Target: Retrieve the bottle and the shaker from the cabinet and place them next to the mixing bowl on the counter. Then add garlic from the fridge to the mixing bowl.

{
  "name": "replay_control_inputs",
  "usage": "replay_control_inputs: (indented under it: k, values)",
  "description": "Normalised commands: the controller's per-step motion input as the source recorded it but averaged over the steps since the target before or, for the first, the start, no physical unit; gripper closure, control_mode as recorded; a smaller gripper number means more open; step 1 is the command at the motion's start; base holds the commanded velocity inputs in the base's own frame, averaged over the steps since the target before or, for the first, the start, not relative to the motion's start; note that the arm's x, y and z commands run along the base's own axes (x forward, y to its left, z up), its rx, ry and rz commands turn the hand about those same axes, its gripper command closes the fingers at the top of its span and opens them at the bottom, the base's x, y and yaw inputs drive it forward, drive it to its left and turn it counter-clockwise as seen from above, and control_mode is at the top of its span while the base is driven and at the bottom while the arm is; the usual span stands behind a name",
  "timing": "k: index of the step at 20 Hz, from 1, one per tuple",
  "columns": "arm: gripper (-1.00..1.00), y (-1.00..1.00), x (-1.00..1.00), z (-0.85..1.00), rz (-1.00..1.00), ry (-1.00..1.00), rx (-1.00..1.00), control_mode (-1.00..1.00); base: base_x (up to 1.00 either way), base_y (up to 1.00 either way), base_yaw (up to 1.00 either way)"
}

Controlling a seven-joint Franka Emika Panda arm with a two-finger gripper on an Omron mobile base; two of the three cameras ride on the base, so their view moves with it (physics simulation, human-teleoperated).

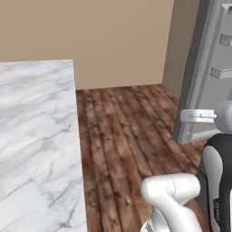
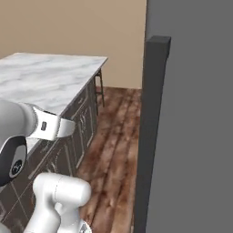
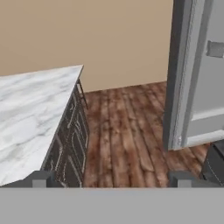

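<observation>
Fingers spread to their widest and gripping nothing, your gripper looks out from the hand view over bare plank floor, with the counter on one side and the open fridge on the other. Its door stands swung out as a dark slab filling the right side of the right base view, and pale inner door shelves show at the edge of the left base view. No garlic can be seen from here, nor the mixing bowl, bottle or shaker, so you cannot tell how much of the job is done; with the fridge open, the garlic step looks like the one in hand. Judge the garlic as a light, firm, roundish bulb with a dry papery skin (likely to roll or slip under a glancing pinch), so you would do well to close across its widest part, jaws level on either side, and squeeze only as much as holds it. The marble slab in the left base view lies bare as far as it shows. Expect the fridge's shelf edges to crowd the approach, and keep the hand square as you reach in.
</observation>
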Motion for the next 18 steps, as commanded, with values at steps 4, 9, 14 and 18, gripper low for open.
replay_control_inputs:
  k: [4,9,14,18]
  values:
    - [-1.0,0.0,0.0,0.0,0.0,0.0,0.0,1.0,0.72,0.17,-0.66]
    - [-1.0,0.0,0.0,0.0,0.0,0.0,0.0,1.0,0.28,0.26,-0.9]
    - [-1.0,0.0,0.0,0.0,0.0,0.0,0.0,1.0,0.16,0.17,-0.92]
    - [-1.0,0.0,0.0,0.0,0.0,0.0,0.0,1.0,0.6,0.32,-0.79]
